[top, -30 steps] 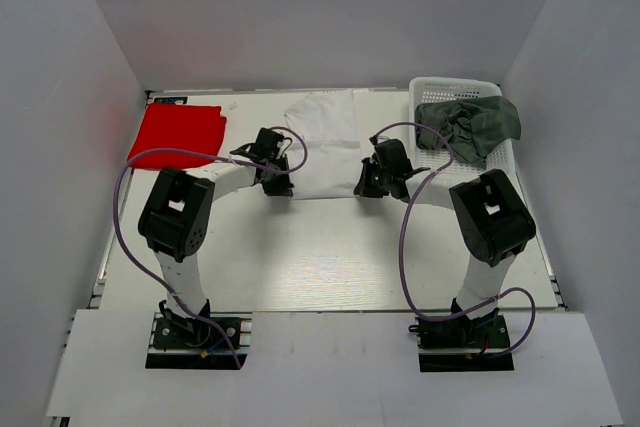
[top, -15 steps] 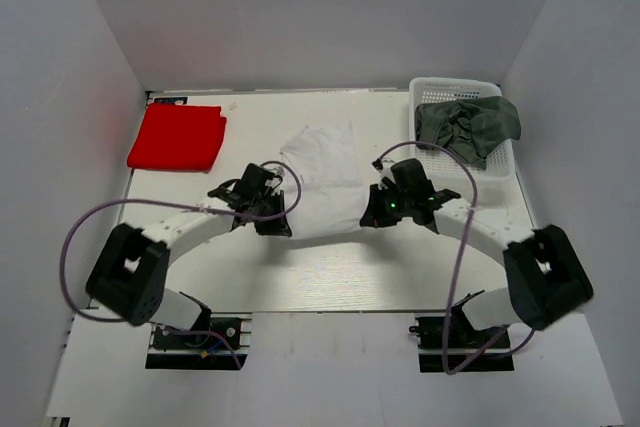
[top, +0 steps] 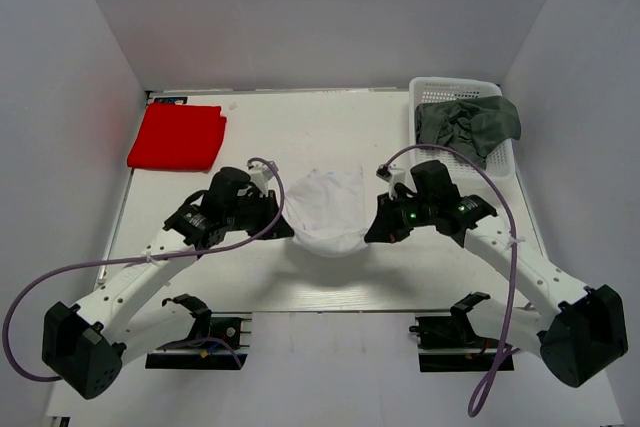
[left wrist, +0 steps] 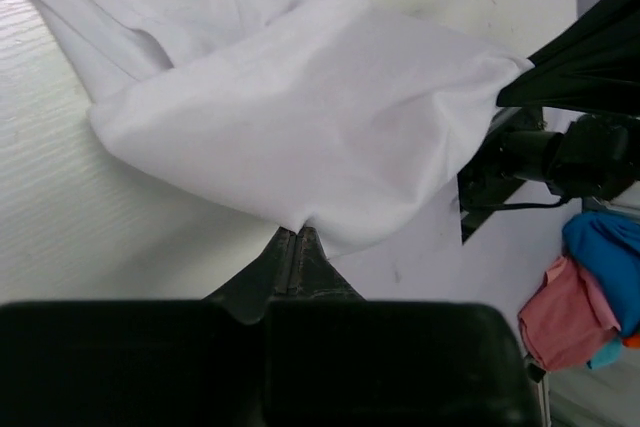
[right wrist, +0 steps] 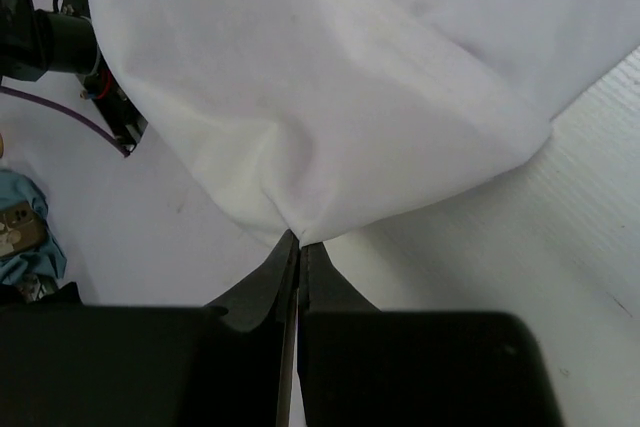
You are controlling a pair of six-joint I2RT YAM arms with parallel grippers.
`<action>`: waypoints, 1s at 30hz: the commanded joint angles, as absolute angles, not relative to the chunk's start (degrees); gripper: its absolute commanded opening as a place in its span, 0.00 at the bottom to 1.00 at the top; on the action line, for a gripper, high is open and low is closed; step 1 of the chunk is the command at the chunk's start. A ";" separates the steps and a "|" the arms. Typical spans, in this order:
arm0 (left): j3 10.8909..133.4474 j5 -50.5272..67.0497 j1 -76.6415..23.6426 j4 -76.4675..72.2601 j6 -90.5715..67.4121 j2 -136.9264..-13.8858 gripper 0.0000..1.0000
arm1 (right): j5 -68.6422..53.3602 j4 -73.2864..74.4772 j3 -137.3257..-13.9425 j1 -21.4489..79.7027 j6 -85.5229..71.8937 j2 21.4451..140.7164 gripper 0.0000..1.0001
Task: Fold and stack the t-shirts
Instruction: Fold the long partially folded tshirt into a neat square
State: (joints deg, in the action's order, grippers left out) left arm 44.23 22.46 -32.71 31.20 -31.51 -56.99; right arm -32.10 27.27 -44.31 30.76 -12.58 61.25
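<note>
The white t-shirt (top: 328, 211) hangs stretched between my two grippers above the table's middle. My left gripper (top: 282, 227) is shut on its left edge and my right gripper (top: 371, 231) is shut on its right edge. In the left wrist view the gripper (left wrist: 297, 232) pinches the white cloth (left wrist: 300, 107). In the right wrist view the gripper (right wrist: 299, 239) pinches the white cloth (right wrist: 330, 97). The red t-shirt (top: 178, 137) lies folded at the table's far left. The dark grey-green t-shirt (top: 466, 125) lies crumpled in the basket.
The white lattice basket (top: 500, 162) stands at the far right corner. White walls (top: 70, 117) close in the table on three sides. Purple cables (top: 150, 259) trail from both arms.
Both grippers have pulled the white t-shirt's edges from the far middle toward the near side. The shirt is now lifted and folded over between them. Both arms have risen.
</note>
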 commanded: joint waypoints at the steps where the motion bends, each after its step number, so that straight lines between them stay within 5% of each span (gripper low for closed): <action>1: 48.06 16.91 -32.78 32.69 -30.59 -56.94 0.00 | -32.09 27.34 -47.89 30.15 -12.21 63.28 0.00; 30: 65.47 -13.45 -28.83 24.44 -39.37 -78.04 0.00 | -34.98 19.43 -62.75 20.05 -15.47 84.28 0.00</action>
